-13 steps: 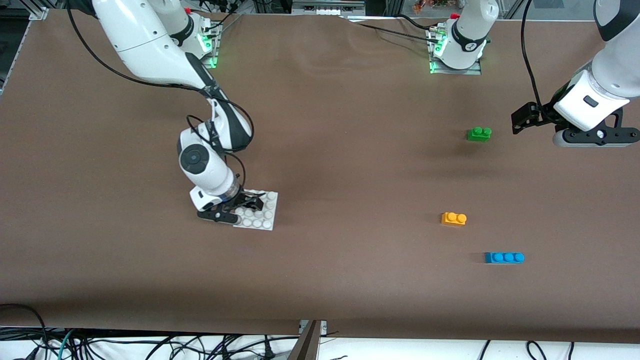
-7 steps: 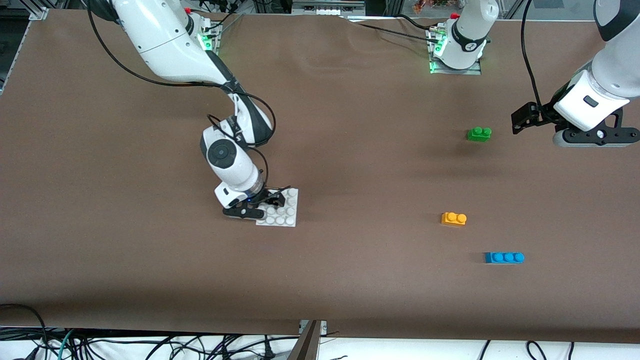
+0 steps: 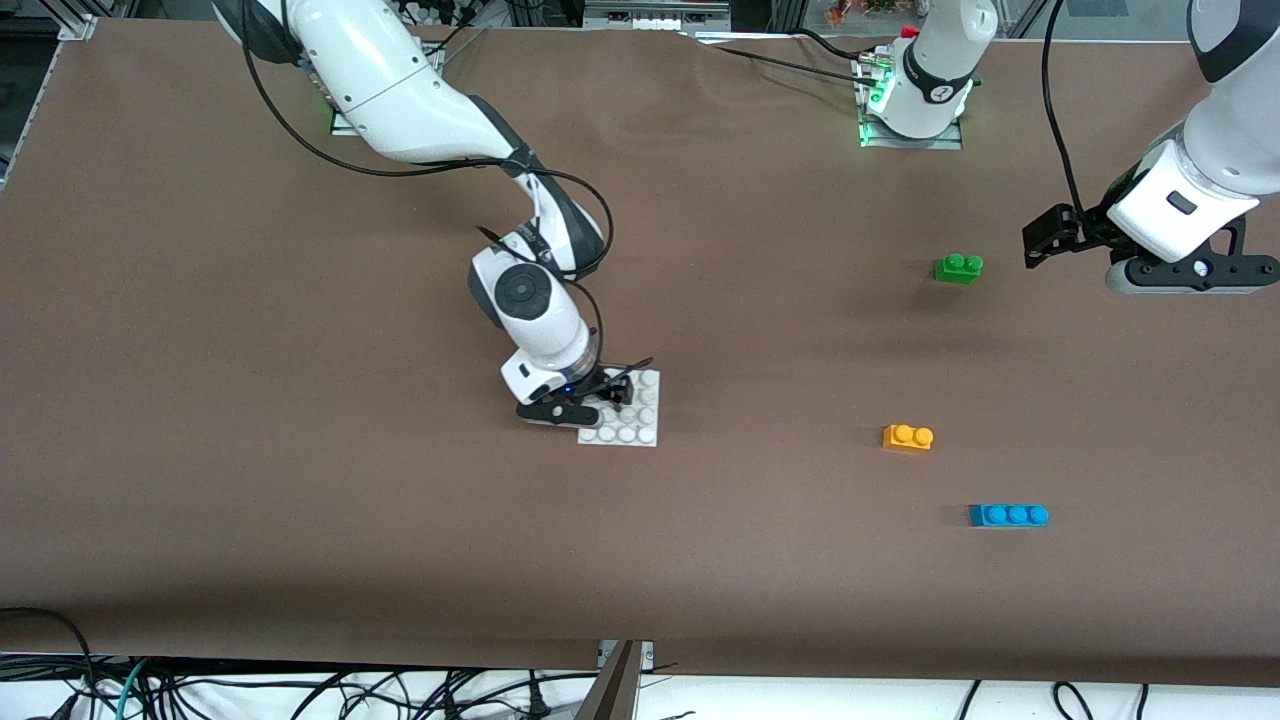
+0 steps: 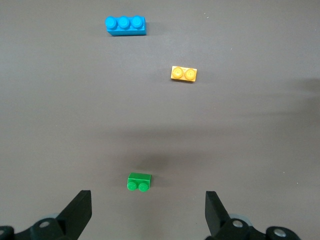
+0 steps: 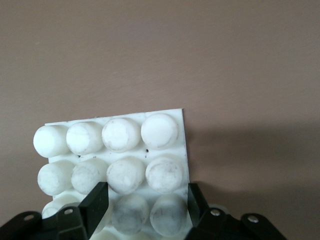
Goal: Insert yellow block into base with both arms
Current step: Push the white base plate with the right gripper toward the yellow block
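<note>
Right now the yellow block (image 3: pixel 907 437) sits alone on the brown table (image 3: pixel 250 400), toward the left arm's end, studs up, nothing touching it. Nearer the front camera lies the blue brick (image 3: pixel 1009 515), and the green brick (image 3: pixel 958 268) sits farther from the camera than the yellow one; all three are well apart. Near the middle of the table is the base (image 3: pixel 640 425), and the right gripper (image 3: pixel 600 395) is clamped on its edge, fingers (image 5: pixel 95 202) pinched across a row of studs. The left gripper (image 4: pixel 147 215) hangs high over the table beside the green brick, fingers spread wide, holding nothing: that arm is waiting.
</note>
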You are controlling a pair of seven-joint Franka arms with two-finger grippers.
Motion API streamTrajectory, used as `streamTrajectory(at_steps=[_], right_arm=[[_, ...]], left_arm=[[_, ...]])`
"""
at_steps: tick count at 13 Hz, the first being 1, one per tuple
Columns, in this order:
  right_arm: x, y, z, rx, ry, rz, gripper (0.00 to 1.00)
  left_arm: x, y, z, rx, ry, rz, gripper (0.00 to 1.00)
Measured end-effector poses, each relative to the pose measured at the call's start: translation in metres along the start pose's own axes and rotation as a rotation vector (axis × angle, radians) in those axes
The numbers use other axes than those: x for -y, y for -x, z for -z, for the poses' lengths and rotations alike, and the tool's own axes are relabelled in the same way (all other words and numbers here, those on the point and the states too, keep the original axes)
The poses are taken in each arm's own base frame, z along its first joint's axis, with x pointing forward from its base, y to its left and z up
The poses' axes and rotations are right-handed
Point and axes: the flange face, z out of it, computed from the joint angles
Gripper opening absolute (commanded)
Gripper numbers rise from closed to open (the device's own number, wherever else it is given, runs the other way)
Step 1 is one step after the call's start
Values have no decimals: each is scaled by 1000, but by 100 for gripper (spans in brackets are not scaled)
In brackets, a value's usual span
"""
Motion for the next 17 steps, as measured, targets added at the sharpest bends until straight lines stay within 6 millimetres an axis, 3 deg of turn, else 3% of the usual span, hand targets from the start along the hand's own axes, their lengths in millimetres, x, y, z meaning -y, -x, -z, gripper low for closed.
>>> streamTrajectory(at_steps=[4,8,11,14,17], right_arm=[[51,29,-10,-9,-41,29,74],[76,51,-12,-6,-57,39,74],[78,51,-10,-8,-60,35,77],[78,49,-9,-9,-60,30,91],[82,23,14,-20,-102,-28,98]], left_arm=[[0,0,0,2,0,0,100],[0,0,0,2,0,0,100],[0,0,0,3,0,0,100],[0,0,0,3,0,0,100],[0,0,0,3,0,0,100]])
